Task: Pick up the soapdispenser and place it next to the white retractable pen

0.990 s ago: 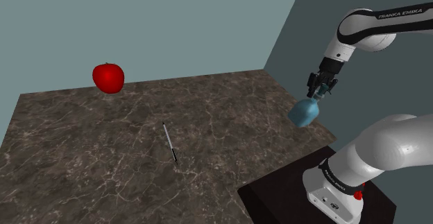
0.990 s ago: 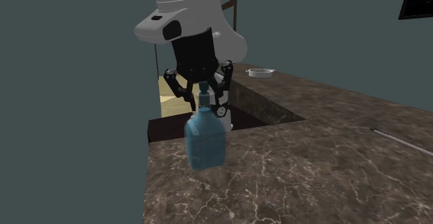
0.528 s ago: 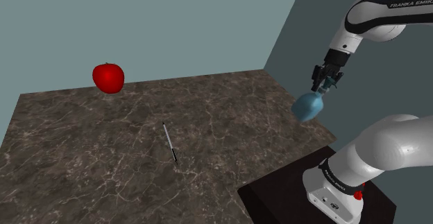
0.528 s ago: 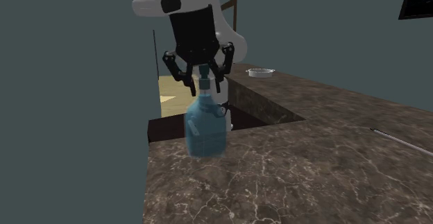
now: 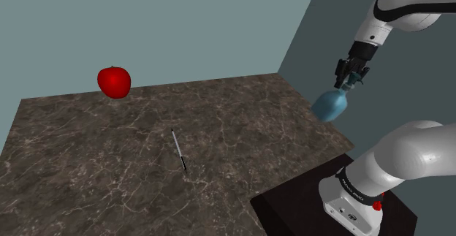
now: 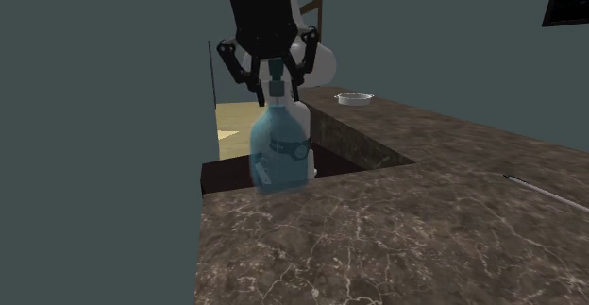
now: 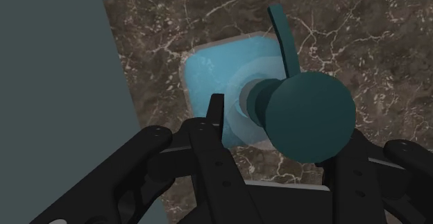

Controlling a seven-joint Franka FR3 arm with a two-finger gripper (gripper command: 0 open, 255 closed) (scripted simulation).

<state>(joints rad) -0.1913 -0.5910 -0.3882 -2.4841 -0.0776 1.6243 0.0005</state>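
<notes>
Because the tool [image 6: 277, 91] is clamped on the narrow neck of the soap dispenser [image 6: 280, 152], just under the dark teal pump head, the translucent blue body hangs free below the black fingers. The bottle is clear of the counter [image 5: 88, 169], suspended over the corner nearest the stand [image 5: 292, 205]; in the shoulder view it hangs tilted. A neck hold of this kind gives clearance for transport but probably lets the heavy body swing, so it may need steadying before set-down. The white pen [image 5: 178, 150] lies flat near the middle of the counter, well apart from the bottle. The carry stage appears to be in hand, with placement not yet done. A red apple [image 5: 115, 82] sits at the far edge, well away from the pen. The counter is dark brown marbled stone with pale veining. Plain grey-green walls meet in a corner behind it. In the second exterior view, a shallow metal dish [image 6: 354, 98] rests on a further stretch of counter.
</notes>
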